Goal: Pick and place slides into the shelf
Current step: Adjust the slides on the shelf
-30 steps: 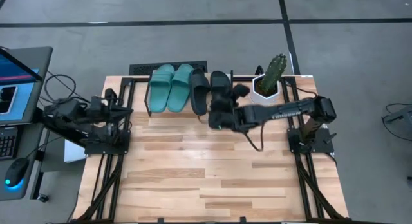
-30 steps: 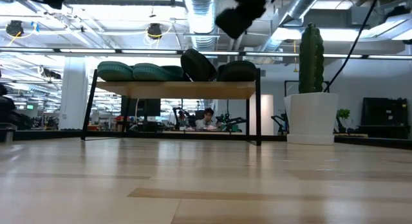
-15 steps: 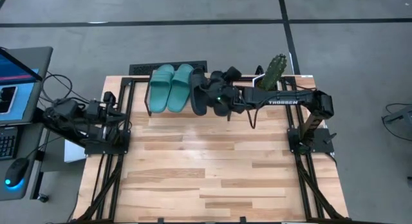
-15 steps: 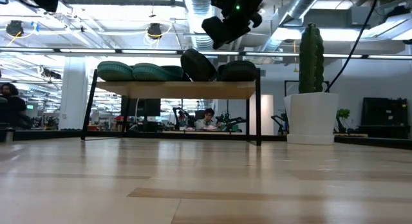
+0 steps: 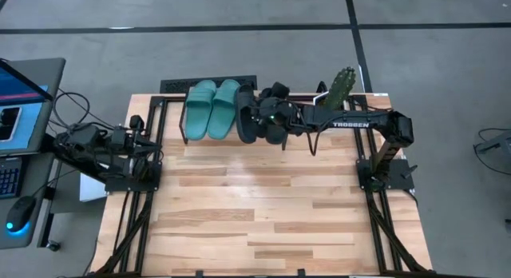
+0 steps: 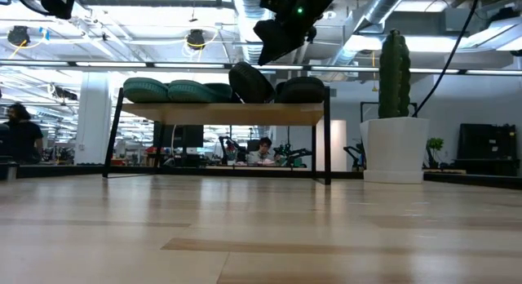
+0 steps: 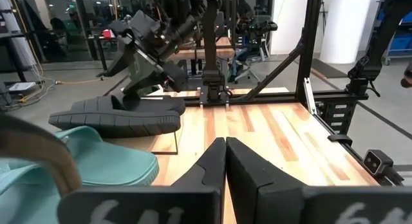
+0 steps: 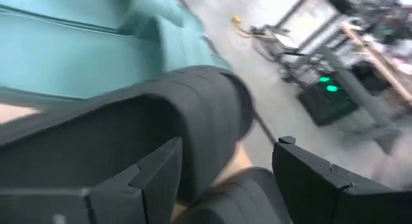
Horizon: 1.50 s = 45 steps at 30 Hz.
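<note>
Right gripper (image 5: 257, 118) above black slides (image 5: 247, 114), shelf (image 6: 220, 114) edge

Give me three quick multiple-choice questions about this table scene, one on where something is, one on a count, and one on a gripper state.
1. Where does the green cactus in the white pot stand?
A. at the small wood-topped shelf's right end
B. on the shelf
C. beside the left arm

2. How many teal-green rubber slides lie on the shelf?
A. one
B. two
C. four

3. How does the right gripper stand?
A. shut on a teal slide
B. parked off the table
C. open above the black rubber slides

Answers: 1 A, the pot sits on the tabletop past the shelf's right leg. 2 B, one pair lies side by side. 3 C, its fingers are spread over the black pair.
</note>
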Each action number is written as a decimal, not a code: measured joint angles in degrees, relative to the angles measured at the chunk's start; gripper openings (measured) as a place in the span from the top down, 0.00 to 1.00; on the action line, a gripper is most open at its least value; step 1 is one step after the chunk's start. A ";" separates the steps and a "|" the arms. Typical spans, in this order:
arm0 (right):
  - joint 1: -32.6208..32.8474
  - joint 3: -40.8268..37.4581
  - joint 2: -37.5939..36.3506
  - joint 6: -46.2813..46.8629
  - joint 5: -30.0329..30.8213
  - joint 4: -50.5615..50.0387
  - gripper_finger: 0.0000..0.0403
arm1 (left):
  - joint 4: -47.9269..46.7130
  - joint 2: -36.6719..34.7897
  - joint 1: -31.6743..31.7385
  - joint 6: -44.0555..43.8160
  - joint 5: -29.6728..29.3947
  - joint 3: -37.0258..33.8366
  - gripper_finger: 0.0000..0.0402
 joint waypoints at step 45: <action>0.04 2.72 8.08 -11.79 16.69 4.78 1.00 | -0.45 0.00 0.00 -3.67 0.00 0.02 1.00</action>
